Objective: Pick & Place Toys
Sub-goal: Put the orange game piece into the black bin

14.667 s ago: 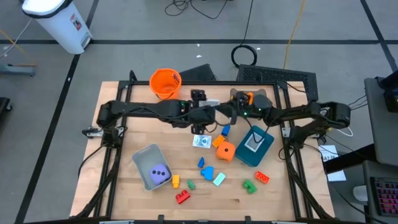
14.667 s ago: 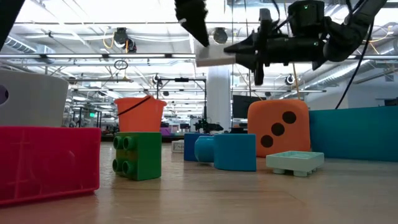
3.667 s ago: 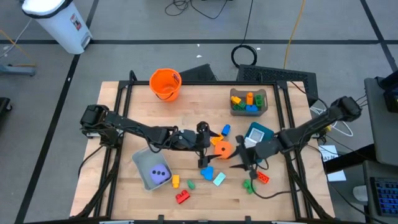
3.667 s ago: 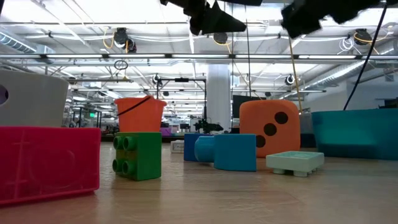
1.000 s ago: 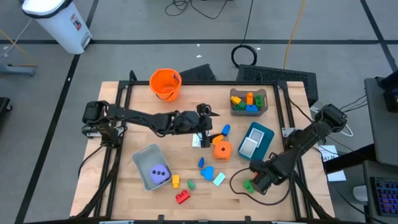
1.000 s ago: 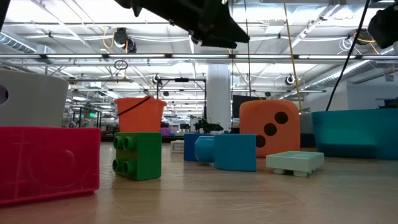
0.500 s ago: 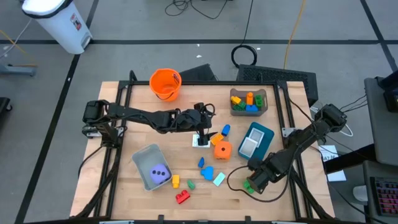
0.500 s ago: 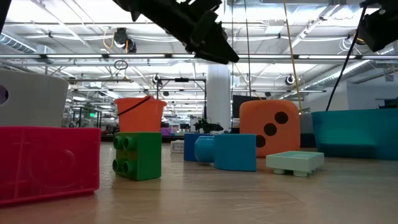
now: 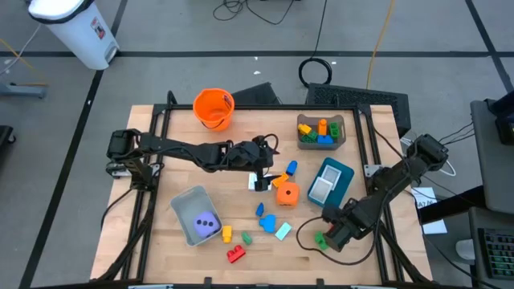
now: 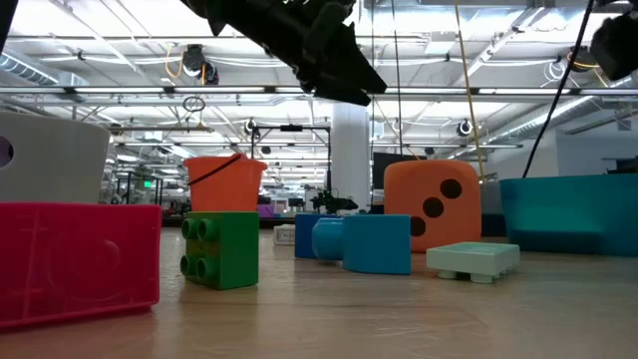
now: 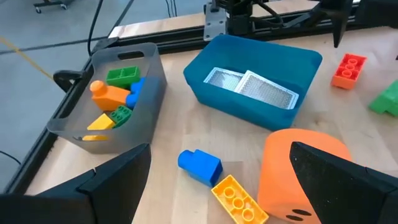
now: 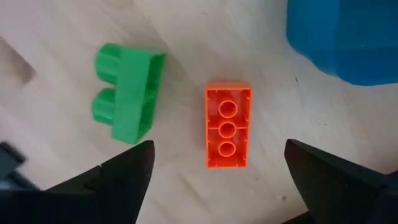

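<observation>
My right gripper (image 12: 217, 186) hangs open, pointing down, above an orange-red brick (image 12: 227, 126) that lies underside up on the table. A green brick (image 12: 127, 93) lies on its side beside it. In the high view this gripper (image 9: 331, 234) is at the table's near right. My left gripper (image 11: 217, 186) is open and slants down over mid-table (image 9: 261, 164). It is above a white card (image 9: 259, 184) and next to the orange die (image 11: 298, 168). A blue block (image 11: 199, 167) and a yellow brick (image 11: 239, 199) lie on the table just beyond it.
A teal bin (image 11: 255, 81) holds white cards; a grey bin (image 11: 112, 99) at the far right holds several blocks. An orange bucket (image 9: 213, 107) stands at the far edge. Another grey bin (image 9: 197, 215) holds a purple die. Loose blocks (image 9: 265, 217) lie near the front.
My left gripper has tipped a little further downward over the white card, staying over mid-table. My right gripper has put a second white card into the teal bin.
</observation>
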Controlling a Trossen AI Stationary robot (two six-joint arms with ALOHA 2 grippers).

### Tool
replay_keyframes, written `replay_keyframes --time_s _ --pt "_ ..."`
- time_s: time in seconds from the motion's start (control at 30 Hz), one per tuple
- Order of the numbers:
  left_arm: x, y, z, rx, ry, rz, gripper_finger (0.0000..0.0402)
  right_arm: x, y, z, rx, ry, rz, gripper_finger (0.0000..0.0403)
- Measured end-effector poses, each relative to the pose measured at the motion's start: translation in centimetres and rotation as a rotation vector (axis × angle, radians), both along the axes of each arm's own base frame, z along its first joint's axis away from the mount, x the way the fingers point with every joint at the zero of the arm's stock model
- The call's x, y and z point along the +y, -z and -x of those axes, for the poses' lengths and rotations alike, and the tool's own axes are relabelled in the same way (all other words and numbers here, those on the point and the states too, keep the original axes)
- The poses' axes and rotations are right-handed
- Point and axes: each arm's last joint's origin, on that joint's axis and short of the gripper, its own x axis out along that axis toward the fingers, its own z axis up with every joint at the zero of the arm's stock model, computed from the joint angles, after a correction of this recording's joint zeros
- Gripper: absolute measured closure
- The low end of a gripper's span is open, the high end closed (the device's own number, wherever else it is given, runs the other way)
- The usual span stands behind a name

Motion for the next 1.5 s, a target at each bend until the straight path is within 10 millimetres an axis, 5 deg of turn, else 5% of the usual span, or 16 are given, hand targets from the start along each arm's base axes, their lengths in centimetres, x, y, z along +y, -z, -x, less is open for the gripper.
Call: replay_keyframes --time_s 0.37,0.6,0.87,1.17,1.5 --pt "0.0 0.5 0.3 0.052 -0.029 0.055 0.0009 -0.9 4.8 1.9 0.038 -0.026 -0.015 0.0056" --pt "0.0 0.7 0.4 0.072 -0.061 0.107 0.0009 -1.2 6.2 2.2 0.018 -0.052 -0.064 0.0077" --pt "0.0 0.7 0.4 0.055 -0.103 0.145 0.0009 -1.3 5.9 2.4 0.010 -0.077 -0.074 0.0148" --pt "0.0 0.7 0.4 0.052 -0.113 0.162 0.0009 -1.7 3.8 2.7 -0.075 -0.099 -0.134 0.0281" --pt "-0.1 0.7 0.4 0.051 -0.117 0.189 0.0009 -2.9 0.6 3.6 -0.262 -0.099 -0.167 0.0288"
